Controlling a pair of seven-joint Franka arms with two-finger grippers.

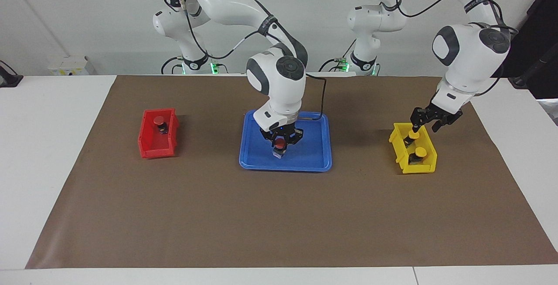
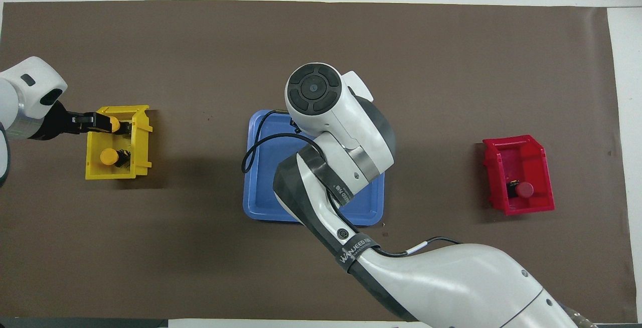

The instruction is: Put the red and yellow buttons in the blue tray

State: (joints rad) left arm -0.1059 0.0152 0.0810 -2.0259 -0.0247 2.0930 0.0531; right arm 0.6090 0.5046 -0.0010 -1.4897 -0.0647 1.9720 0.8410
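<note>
The right end effector [image 1: 281, 142] hangs over the flat rectangular bright-blue plastic tray [image 1: 320, 156], which lies at the middle of the brown paper mat [image 1: 279, 215] that covers the white surface [image 1: 43, 145]. Its fingers are clamped on a red-capped push button with a black square base [image 1: 279, 147], which is held low over the tray floor; contact with the floor cannot be determined. In the overhead view the right arm covers most of the tray.

Toward the right arm's end of the surface stands a small red plastic bin [image 1: 150, 145]. It contains the second red-capped push button [image 1: 160, 122], in the part of the bin nearer to the robots.

Toward the left arm's end stands a small yellow plastic bin [image 1: 425, 166]. It contains two yellow-capped push buttons with black bases: one [image 1: 420, 153] farther from the robots, one [image 1: 412, 136] nearer to them. The left end effector [image 1: 422, 124] is above the farther button; its fingers stand part-way apart above the yellow cap, and do not grip it.
</note>
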